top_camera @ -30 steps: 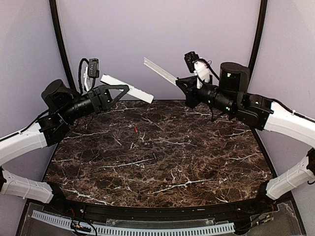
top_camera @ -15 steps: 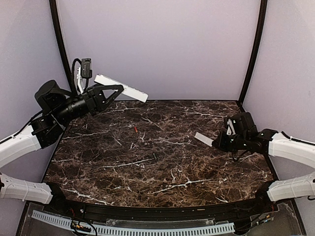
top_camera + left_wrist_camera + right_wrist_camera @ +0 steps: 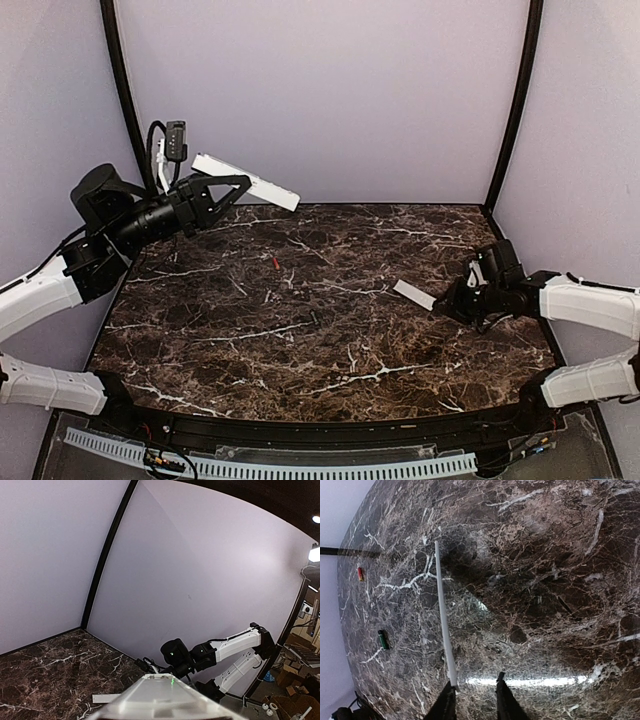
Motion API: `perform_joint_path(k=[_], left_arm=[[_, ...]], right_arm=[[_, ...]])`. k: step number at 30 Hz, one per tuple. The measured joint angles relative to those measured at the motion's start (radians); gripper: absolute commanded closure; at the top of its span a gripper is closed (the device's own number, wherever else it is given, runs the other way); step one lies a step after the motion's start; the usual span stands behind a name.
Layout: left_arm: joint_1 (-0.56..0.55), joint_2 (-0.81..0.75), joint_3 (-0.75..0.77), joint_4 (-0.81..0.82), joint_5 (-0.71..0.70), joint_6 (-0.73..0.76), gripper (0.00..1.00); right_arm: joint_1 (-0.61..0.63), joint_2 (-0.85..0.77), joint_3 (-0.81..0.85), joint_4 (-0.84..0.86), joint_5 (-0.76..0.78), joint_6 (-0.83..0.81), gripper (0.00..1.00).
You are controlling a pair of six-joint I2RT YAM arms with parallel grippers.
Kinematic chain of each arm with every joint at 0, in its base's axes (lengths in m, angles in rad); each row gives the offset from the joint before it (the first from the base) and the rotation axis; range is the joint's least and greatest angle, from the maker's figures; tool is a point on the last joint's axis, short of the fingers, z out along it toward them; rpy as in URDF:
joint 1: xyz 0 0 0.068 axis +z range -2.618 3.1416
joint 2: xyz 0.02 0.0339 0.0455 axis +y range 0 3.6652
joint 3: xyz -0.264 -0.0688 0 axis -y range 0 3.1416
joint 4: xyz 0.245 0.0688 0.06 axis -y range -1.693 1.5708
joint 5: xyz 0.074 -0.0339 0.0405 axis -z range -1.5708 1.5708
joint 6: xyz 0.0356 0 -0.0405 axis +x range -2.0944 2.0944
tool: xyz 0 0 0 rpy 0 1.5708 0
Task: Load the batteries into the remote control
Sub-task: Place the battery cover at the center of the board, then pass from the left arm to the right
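My left gripper (image 3: pixel 232 186) is raised at the back left, shut on the remote control (image 3: pixel 246 181), a long white bar that fills the bottom of the left wrist view (image 3: pixel 165 700). Low over the right side of the table, my right gripper (image 3: pixel 476 682) has its jaws apart. A thin pale-grey strip (image 3: pixel 442 615) slants down to the marble with its near end against the left fingertip (image 3: pixel 449 690). Both batteries lie on the table, the red-orange one (image 3: pixel 360 573) farther back and the dark one (image 3: pixel 383 639) nearer the middle. The top view also shows them, the red-orange battery (image 3: pixel 275 263) and the dark battery (image 3: pixel 314 320).
Dark marble table (image 3: pixel 330 370) with lilac walls behind and on both sides. Black corner posts (image 3: pixel 508 100) stand at the back. A white slotted rail (image 3: pixel 300 467) runs along the near edge. The right arm (image 3: pixel 220 647) shows across from the left wrist camera.
My right arm came down from high at the back to the right side of the table with the grey strip, and its jaws have parted. The left arm drew back slightly, still holding the remote.
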Motion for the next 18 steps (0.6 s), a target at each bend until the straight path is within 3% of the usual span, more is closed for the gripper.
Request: perform_joint_path(k=[10, 18], left_arm=[[0.000, -0.009, 0.000, -0.027, -0.004, 0.018, 1.00], [0.000, -0.009, 0.000, -0.034, -0.011, 0.031, 1.00]], right_arm=[[-0.029, 0.014, 0.014, -0.074, 0.040, -0.017, 0.17], [-0.083, -0.044, 0.095, -0.144, 0.118, -0.104, 0.10]])
